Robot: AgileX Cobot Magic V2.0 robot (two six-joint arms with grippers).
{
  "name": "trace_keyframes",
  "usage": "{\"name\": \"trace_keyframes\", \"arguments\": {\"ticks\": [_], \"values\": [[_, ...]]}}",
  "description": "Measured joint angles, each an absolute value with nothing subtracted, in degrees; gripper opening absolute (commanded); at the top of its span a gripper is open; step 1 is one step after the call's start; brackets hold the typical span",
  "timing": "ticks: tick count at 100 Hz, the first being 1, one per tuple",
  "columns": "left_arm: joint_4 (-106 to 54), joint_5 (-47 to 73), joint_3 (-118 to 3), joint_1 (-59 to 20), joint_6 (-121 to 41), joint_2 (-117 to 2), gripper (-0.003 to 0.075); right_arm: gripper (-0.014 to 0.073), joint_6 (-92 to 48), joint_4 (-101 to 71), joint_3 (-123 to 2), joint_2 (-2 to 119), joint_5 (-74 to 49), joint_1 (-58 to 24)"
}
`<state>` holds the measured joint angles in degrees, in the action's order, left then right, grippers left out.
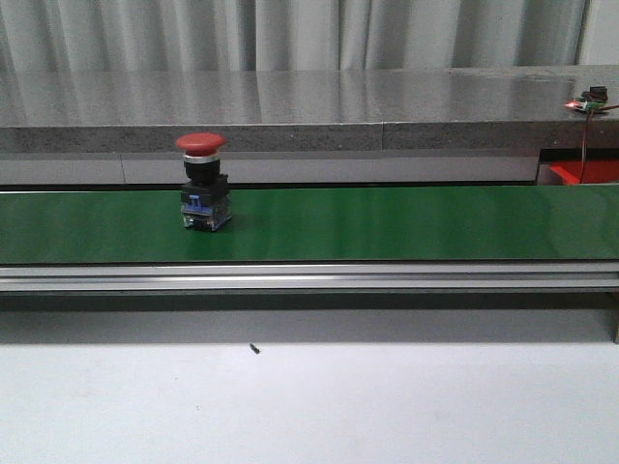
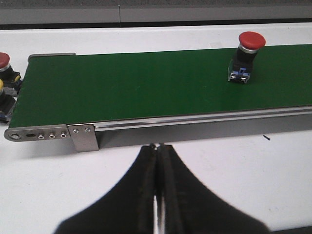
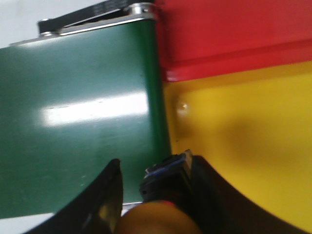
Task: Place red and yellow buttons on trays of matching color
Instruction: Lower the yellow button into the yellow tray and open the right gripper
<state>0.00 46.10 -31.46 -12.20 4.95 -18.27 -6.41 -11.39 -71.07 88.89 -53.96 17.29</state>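
One red button [image 1: 202,180] stood upright on the green belt [image 1: 387,224], well ahead of the left gripper [image 2: 157,146], whose fingers were pressed together on nothing. A yellow button [image 3: 163,204], largely cut off by the frame edge, sat clamped in the right gripper [image 3: 151,180] at the belt's end, beside the yellow tray [image 3: 243,141] and red tray [image 3: 229,34]. Further buttons [image 2: 5,83] at the belt's far end were only partly visible.
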Motion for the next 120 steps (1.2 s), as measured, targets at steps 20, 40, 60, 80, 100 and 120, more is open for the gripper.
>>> {"name": "trace_keyframes", "arguments": {"ticks": [20, 40, 60, 80, 100, 120], "values": [[0.0, 46.1, -31.5, -12.2, 5.0, -18.3, -0.002, 0.015, -6.3, -14.1, -66.6, 89.7, -48.7, 23.5], [0.0, 46.1, -31.5, -12.2, 5.0, -18.3, -0.002, 0.015, -6.3, -15.3, -66.2, 93.8, -45.2, 24.7], [0.0, 46.1, -31.5, -12.2, 5.0, -18.3, -0.002, 0.015, -6.3, -16.2, -66.2, 98.5, -43.1, 24.7], [0.0, 46.1, -31.5, -12.2, 5.0, -18.3, -0.002, 0.028, -6.3, -17.2, -66.2, 101.3, -42.0, 24.7], [0.0, 46.1, -31.5, -12.2, 5.0, -18.3, -0.002, 0.0512, -6.3, -17.4, -66.2, 101.4, -41.6, 24.7], [0.0, 46.1, -31.5, -12.2, 5.0, -18.3, -0.002, 0.0509, -6.3, -17.3, -66.2, 100.0, -40.4, 24.7]]}}
